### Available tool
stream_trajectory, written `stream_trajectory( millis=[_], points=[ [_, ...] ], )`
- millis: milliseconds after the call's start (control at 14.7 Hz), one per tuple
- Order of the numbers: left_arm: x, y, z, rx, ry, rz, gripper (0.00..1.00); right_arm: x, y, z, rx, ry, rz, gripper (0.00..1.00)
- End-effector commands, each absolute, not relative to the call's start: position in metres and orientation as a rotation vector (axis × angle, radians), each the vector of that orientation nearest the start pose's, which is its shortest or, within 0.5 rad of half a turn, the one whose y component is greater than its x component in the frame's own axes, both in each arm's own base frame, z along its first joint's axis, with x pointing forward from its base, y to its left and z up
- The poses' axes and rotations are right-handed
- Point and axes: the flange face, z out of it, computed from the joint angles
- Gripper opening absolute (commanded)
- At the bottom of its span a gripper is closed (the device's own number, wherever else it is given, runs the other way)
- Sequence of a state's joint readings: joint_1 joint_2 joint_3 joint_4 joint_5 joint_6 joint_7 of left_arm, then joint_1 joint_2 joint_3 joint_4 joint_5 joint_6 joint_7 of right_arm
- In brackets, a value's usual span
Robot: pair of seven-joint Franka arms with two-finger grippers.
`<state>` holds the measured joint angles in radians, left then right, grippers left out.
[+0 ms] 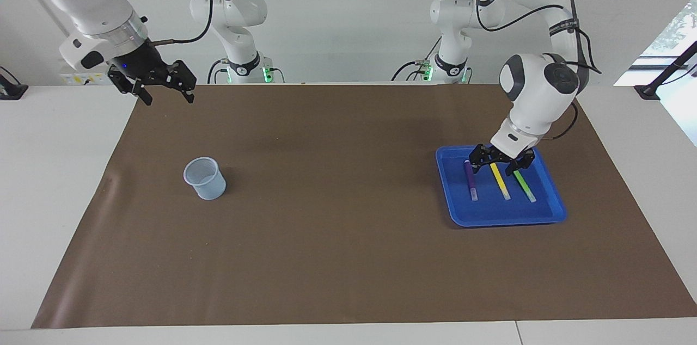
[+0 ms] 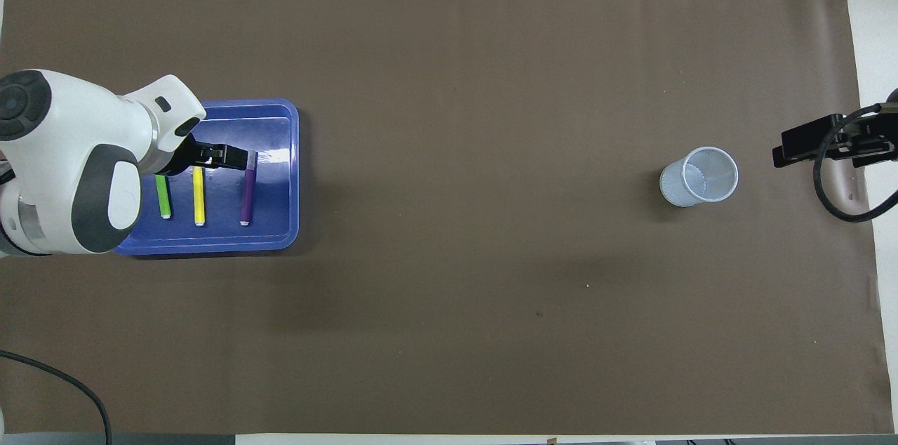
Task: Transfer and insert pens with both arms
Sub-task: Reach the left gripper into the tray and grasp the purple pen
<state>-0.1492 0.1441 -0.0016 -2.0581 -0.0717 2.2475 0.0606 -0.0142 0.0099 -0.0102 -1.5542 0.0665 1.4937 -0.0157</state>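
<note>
Three pens lie side by side in a blue tray (image 1: 550,214) (image 2: 293,220) toward the left arm's end: purple (image 1: 471,182) (image 2: 246,192), yellow (image 1: 501,184) (image 2: 199,199) and green (image 1: 524,184) (image 2: 163,199). My left gripper (image 1: 494,168) (image 2: 219,158) is open and low over the tray. Its fingers are still above the pens and hold nothing. My right gripper (image 1: 169,98) (image 2: 807,142) is open and empty, raised over the mat's edge at the right arm's end.
A pale mesh cup (image 1: 205,177) (image 2: 699,176) stands upright on the brown mat (image 1: 326,236) toward the right arm's end. Two smaller white arms with green lights (image 1: 239,18) stand at the robots' end of the table.
</note>
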Motion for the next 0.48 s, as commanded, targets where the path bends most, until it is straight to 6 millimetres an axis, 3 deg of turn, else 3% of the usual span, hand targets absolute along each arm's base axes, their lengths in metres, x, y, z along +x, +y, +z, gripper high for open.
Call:
stream_trajectory(
  millis=[0,204,409],
  points=[
    [0.556,-0.101,0.344,-3.162,0.308,-0.082,1.00,0.539,0.000,0.617,-3.024,-0.017,0.114,1.00],
    [0.552,-0.104,0.322,-3.142,0.351,-0.061,1.00,0.540,0.015,0.614,-2.868,0.028,0.071,1.00],
    [0.554,-0.113,0.302,-3.138,0.371,-0.075,1.00,0.529,0.032,0.588,-2.728,0.127,0.007,1.00]
  ],
)
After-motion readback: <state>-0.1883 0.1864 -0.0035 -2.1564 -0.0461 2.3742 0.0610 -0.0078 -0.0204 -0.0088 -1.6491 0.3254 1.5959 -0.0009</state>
